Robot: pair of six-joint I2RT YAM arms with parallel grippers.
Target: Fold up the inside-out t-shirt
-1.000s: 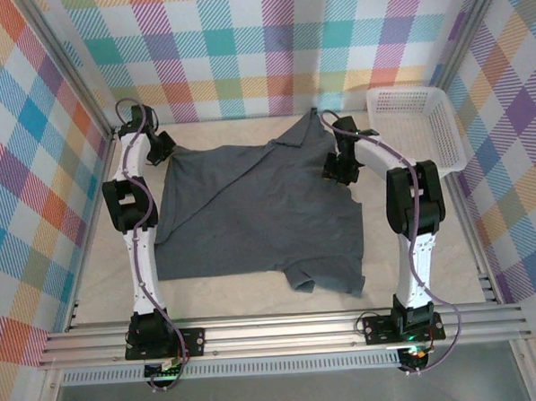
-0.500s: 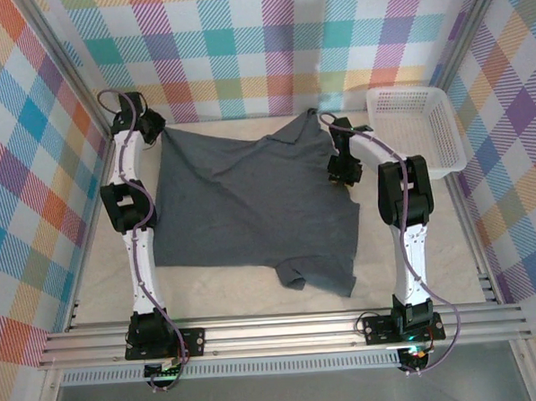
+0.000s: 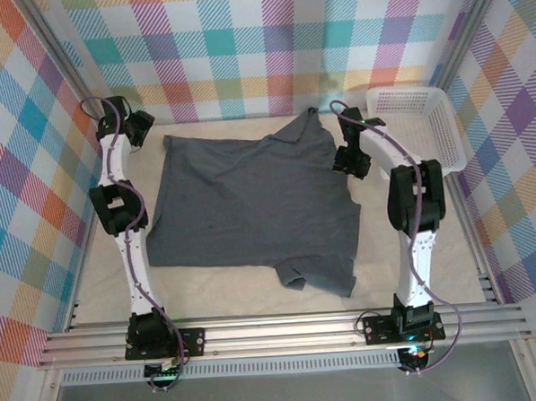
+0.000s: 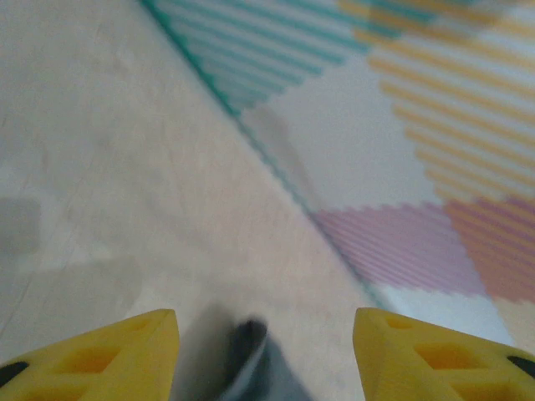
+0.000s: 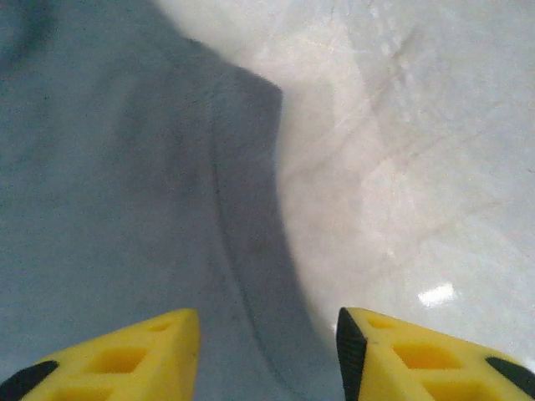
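The inside-out t-shirt [image 3: 250, 201], plain slate blue-grey, lies spread nearly flat across the middle of the table, with one sleeve rumpled at its near right. My left gripper [image 3: 140, 129] is at the far left, just beyond the shirt's back-left corner. In the left wrist view it [image 4: 264, 316] stands open, and a loose tip of the cloth [image 4: 255, 363] lies on the table between its yellow fingers. My right gripper [image 3: 348, 159] hovers at the shirt's right edge. In the right wrist view it [image 5: 267, 316] is open over the shirt's seamed edge [image 5: 242, 209], gripping nothing.
A white mesh basket [image 3: 444, 124] stands at the back right, close to the right arm. Plaid walls [image 3: 269, 48] enclose the table at the back and on both sides. Bare tabletop [image 3: 432, 246] shows right of the shirt and along the near edge.
The left gripper pulled the shirt's folded-over back-left corner out leftwards, flattening it, then opened and drew away. The right gripper opened wider and shifted slightly right.
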